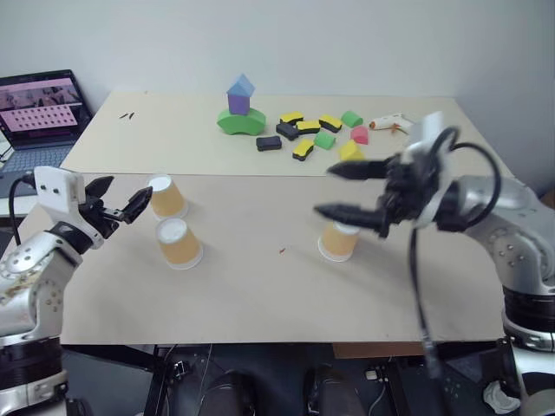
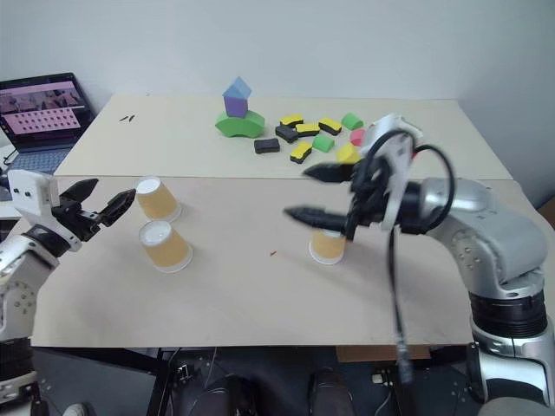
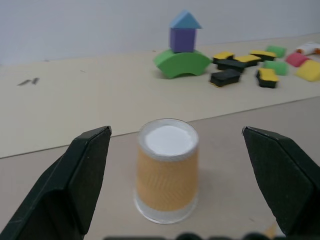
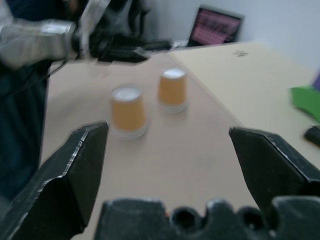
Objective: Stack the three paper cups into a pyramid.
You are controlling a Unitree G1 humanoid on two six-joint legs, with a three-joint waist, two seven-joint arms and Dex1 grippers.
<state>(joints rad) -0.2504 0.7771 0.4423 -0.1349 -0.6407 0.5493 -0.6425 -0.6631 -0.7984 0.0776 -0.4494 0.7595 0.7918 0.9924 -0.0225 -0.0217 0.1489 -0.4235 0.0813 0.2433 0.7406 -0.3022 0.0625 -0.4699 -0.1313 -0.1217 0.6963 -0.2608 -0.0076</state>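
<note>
Three tan-orange paper cups [image 1: 178, 242] stand upside down, unstacked, on the beige tabletop [image 1: 260, 286], two near the spread left hand [image 1: 121, 208], one under the spread right hand [image 1: 347, 191].

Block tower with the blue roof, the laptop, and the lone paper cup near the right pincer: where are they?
Green-purple-blue foam block tower [image 1: 240, 106], left eye view, purple middle block.
Open laptop [image 1: 39, 104], left eye view, screen.
Tan-orange paper cup [image 2: 327, 247], right eye view, side wall.
</note>
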